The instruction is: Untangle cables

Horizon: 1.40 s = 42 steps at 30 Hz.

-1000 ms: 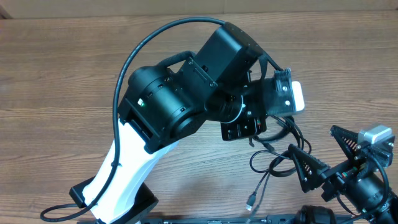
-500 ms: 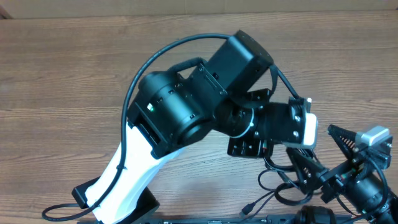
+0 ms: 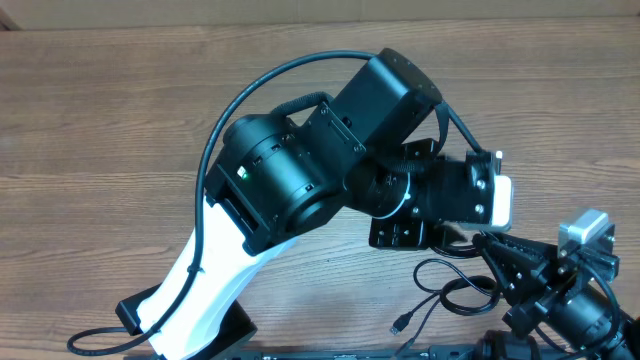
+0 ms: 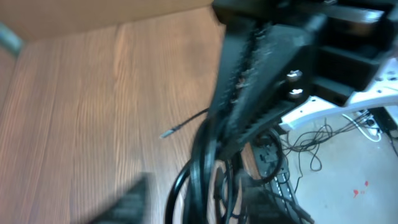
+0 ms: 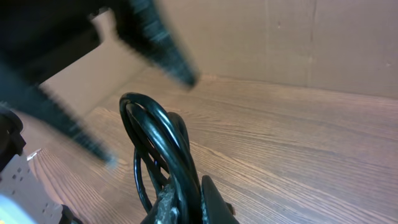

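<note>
The right tool (image 5: 186, 202) is pressed together on the cables (image 5: 163, 140), pinching a bunch of black loops that rise from the bottom centre of its wrist view. The left tool (image 5: 152, 121) comes in from the upper left of that same view with its serrated fingers (image 5: 163, 50) spread, one to each side of the top of the loops. Blur hides whether either finger touches a strand. In the overhead view all this sits at the lower right of the frame, where the two arms meet nose to nose over the bench (image 3: 120, 100). Below and left of the pinch, slack loops hang above the wood. One strand runs out to a small plug (image 3: 398, 326) near the bottom edge, hanging free.

The step in hand looks like a handover, the left tool letting go of the bundle to the right. To do it well, the left tool should let go of every strand. It should back away from the top of the loops, clear of the right tool's tips, so the fingers do not clash. Then part the tools slowly, watch that the free plug slides through without catching in a loop, and stop if the knot tightens.
</note>
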Motion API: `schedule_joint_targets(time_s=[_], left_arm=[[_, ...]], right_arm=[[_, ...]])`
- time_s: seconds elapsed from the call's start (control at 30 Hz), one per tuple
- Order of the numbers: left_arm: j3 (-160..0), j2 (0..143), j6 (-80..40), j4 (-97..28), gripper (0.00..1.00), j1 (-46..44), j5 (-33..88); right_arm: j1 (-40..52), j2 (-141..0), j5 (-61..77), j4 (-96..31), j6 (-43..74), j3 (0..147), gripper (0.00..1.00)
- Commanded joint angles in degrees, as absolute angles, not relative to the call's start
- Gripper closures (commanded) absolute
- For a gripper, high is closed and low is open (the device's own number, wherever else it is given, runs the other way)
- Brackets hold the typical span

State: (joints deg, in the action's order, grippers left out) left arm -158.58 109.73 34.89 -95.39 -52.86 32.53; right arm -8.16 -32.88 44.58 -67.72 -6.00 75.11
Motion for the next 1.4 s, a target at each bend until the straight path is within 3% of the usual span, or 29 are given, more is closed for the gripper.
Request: schedule_joint_targets(time_s=[0.0,0.13,0.23,0.4,0.57,0.73,0.77,0.83,0.87,1.07,1.23,1.37], left_arm=[[-158.7,109.4,12.8,-93.8,0.00,-52.2,19.3],[-158.7,109.4,-6.9,-94.4,0.00,-48.1,14.1],[-158.7,109.4,-11.0,-94.1,0.00,-45.8,16.1],[-158.7,109.4,-13.6,-93.4,0.00,-41.4,23.8],[-158.7,109.4,-21.0,-89.7,0.01,-35.6,39.2],[-158.7,109.4,-30.5,-86.3,0.00,-35.0,41.5],[-158.7,109.5,-33.3,-85.2,0.06,-34.9,40.9],[-158.7,109.6,-37.5,-83.9,0.45,-35.0,38.1],[-158.7,109.7,-41.3,-83.5,0.48,-35.0,36.2],[-158.7,111.7,-52.4,-79.2,0.37,-35.3,32.7],[-158.7,112.2,-58.3,-76.9,0.32,-35.4,32.7],[-158.7,112.2,-60.5,-76.9,0.20,-35.5,33.5]], right_arm=[[-8.4,-32.9,37.2,-66.2,1.9,76.1,0.96],[-8.4,-33.3,25.1,-60.2,18.5,76.1,0.96],[-8.4,-35.5,25.3,-55.8,23.4,76.1,0.96],[-8.4,-44.5,34.6,-46.8,26.8,76.1,0.96],[-8.4,-56.2,45.2,-34.8,35.2,76.2,0.96],[-7.2,-60.3,48.1,-27.4,40.8,76.2,0.96],[-6.2,-60.1,48.1,-25.7,42.3,76.2,0.96],[-5.3,-59.8,48.1,-24.2,48.5,76.2,0.96],[-4.6,-59.7,48.1,-22.6,52.4,76.2,0.96],[-0.1,-59.7,42.5,-15.0,65.7,76.2,0.96],[1.4,-59.7,41.1,-15.5,66.4,76.1,0.96],[2.6,-59.7,39.8,-15.9,65.2,76.1,0.96]])
